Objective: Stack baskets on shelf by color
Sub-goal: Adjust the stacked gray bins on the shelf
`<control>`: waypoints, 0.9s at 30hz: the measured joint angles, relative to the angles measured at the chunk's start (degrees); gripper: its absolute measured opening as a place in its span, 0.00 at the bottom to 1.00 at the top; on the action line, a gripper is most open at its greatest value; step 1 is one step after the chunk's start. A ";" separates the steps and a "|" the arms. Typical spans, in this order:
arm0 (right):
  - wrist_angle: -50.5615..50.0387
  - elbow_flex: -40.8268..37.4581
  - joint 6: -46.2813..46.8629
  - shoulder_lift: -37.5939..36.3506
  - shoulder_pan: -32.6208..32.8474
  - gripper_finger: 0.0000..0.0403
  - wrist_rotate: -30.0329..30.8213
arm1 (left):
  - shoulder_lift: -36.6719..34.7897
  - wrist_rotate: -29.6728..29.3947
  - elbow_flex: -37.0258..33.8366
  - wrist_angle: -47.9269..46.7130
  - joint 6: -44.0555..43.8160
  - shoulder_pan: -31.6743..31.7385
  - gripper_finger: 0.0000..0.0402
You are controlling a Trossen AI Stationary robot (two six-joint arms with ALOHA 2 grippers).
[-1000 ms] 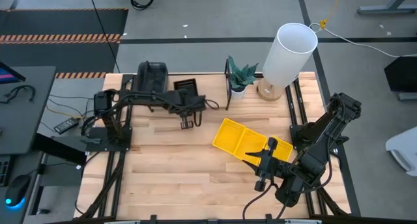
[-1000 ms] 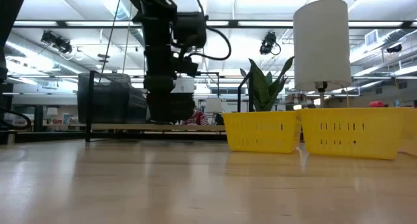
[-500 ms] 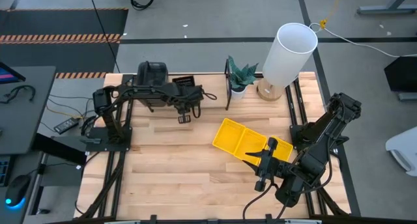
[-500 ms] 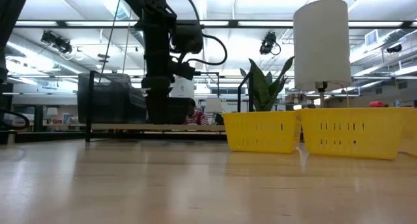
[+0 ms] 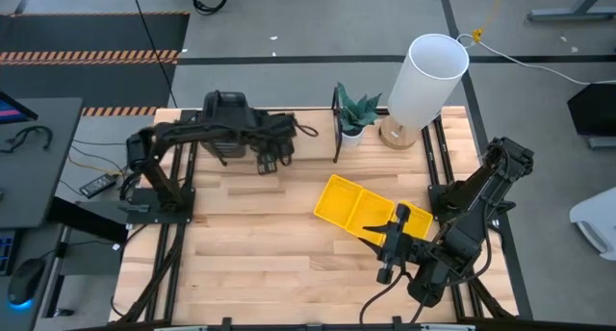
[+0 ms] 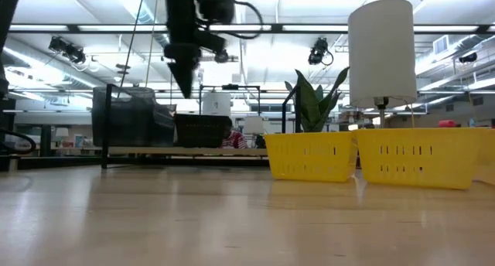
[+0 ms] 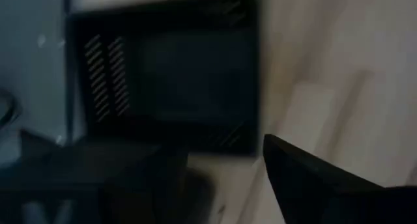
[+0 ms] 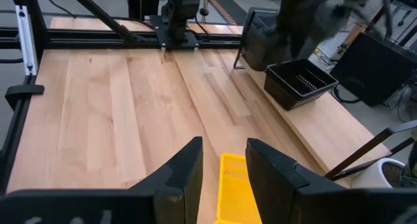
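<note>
A black slatted basket (image 5: 281, 127) stands on the shelf (image 5: 316, 139) by the table's far edge, next to the dark grey baskets (image 5: 225, 110). In the low view the black basket (image 6: 203, 130) sits on the plank (image 6: 139, 151). My left gripper (image 6: 186, 84) hangs open and empty above it; the left wrist view looks down on the black basket (image 7: 169, 74). Three yellow baskets (image 5: 358, 208) stand side by side on the table. My right gripper (image 8: 225, 168) is open over their near right end, touching nothing that I can see.
A small potted plant (image 5: 356, 114) and a tall white cylinder on a wooden foot (image 5: 423, 76) stand at the far right. The shelf's black wire end (image 5: 337, 129) rises beside the plant. Bare tabletop (image 5: 250, 235) lies at the near left.
My left gripper has risen from shelf height beside the black basket to well above it, going a little toward the table's far edge. The black basket has stayed on the shelf.
</note>
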 joint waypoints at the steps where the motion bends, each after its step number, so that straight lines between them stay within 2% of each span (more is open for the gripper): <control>1: 0.06 0.00 0.01 0.00 0.06 0.30 0.00 | -1.13 -0.53 0.00 -1.31 0.02 1.01 0.49; 7: 0.16 0.00 0.23 0.01 0.17 0.30 0.00 | -8.13 -1.76 -0.02 -3.44 -2.32 7.18 0.35; 11: 0.75 -1.11 0.25 0.00 0.17 0.30 0.00 | -10.12 -6.24 -0.02 -4.03 -7.05 11.39 0.29; 18: 1.34 -1.84 0.01 0.00 0.17 0.30 0.03 | -8.79 -11.82 -0.11 -5.65 -12.35 15.35 0.20; 27: 1.39 -1.84 -0.14 0.00 0.15 0.30 0.02 | -3.75 -15.59 -0.13 -8.96 -10.57 15.25 0.14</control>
